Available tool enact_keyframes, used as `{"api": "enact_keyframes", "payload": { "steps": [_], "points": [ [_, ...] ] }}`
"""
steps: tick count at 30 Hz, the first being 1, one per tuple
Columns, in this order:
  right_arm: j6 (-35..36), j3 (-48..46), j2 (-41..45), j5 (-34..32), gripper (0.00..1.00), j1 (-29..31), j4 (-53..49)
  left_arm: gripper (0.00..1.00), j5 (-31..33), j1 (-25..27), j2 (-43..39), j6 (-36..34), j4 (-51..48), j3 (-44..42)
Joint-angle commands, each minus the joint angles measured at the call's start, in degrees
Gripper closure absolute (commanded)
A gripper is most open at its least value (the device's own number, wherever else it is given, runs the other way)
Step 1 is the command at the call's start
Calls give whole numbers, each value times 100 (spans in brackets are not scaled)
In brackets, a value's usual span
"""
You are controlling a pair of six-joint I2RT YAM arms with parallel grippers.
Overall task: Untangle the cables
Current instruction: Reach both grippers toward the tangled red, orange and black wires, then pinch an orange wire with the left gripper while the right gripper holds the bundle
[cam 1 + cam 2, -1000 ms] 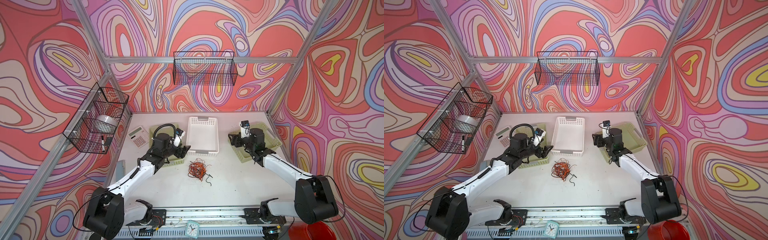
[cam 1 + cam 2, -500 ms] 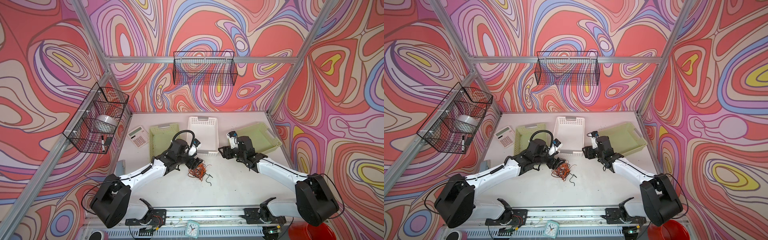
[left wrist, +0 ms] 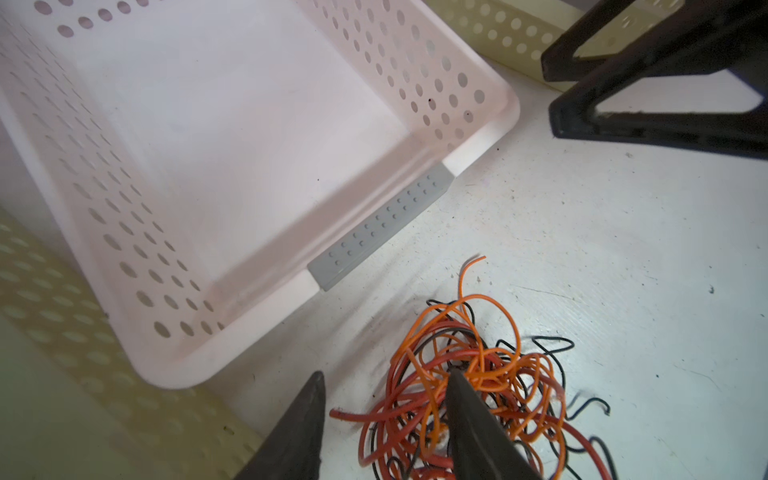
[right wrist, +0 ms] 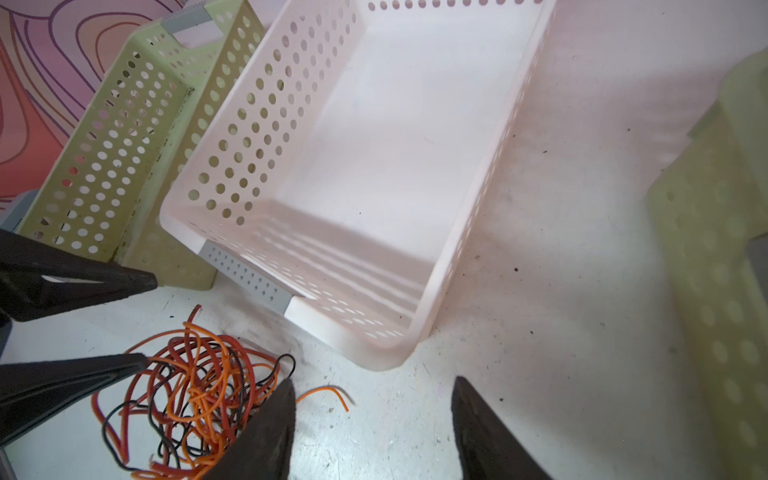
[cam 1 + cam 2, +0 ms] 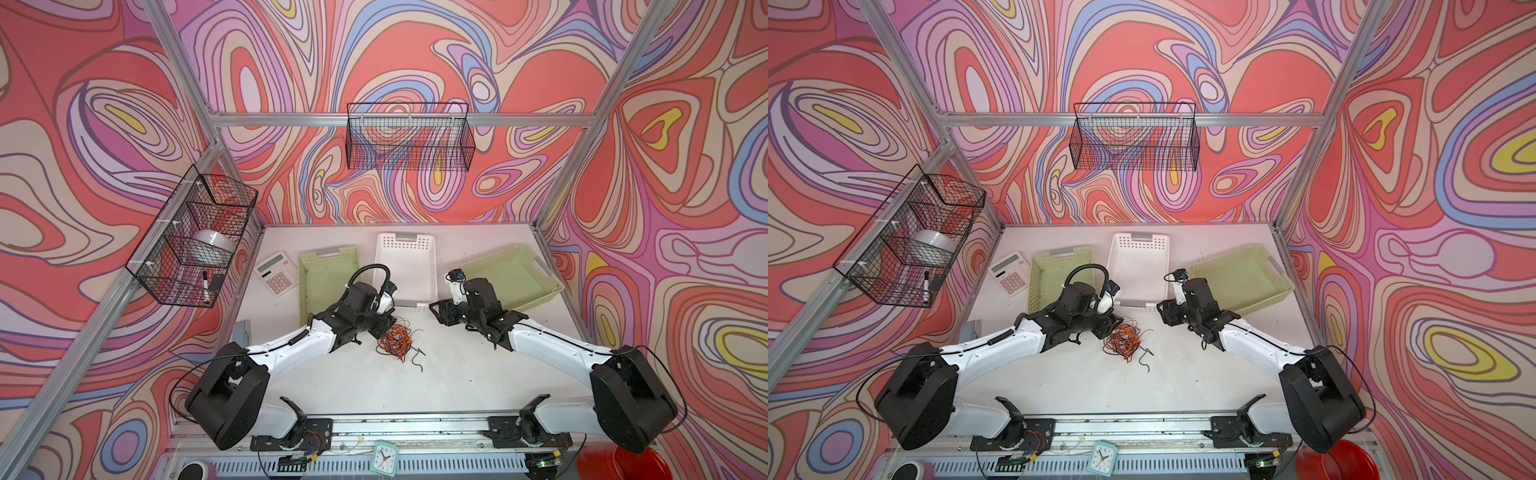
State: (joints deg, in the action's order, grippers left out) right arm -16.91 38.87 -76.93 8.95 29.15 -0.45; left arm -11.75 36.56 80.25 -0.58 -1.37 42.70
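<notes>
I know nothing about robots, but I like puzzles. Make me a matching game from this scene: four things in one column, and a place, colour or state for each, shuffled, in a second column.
Things
1. cables
2. calculator
3. white basket
4. small clock

Descriptions
A. at the very front, beyond the near edge of the table
B. nothing in it, at the back middle
C. one tangled heap, orange, red and black
D. lying flat near the left wall

Pairs: 1-C, 2-D, 3-B, 4-A
</notes>
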Motion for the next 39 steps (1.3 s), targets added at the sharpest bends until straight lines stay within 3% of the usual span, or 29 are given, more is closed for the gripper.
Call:
{"api": "enact_keyframes", "payload": {
  "steps": [1,6,10,13,25,32,39],
  "points": [
    [-75,-23,-1,-137,39,124,58,56,-2,10,44,-13,-250,-64],
    [-144,9,-70,-156,39,248,97,64,-84,11,159,-56,-211,-26],
    [-218,17,-96,-76,39,403,125,88,-394,27,224,-39,-356,153],
    [-315,-68,-52,12,34,553,180,100,-510,114,101,-36,-440,161],
    [-1028,-329,193,595,22,894,680,100,-514,404,-519,205,-726,520],
    [-1693,-206,12,28,21,1559,980,100,-852,510,-678,200,-856,798],
    [-2304,-162,498,-919,23,2079,769,100,-1309,513,-1011,274,-926,910]
  ]
}}
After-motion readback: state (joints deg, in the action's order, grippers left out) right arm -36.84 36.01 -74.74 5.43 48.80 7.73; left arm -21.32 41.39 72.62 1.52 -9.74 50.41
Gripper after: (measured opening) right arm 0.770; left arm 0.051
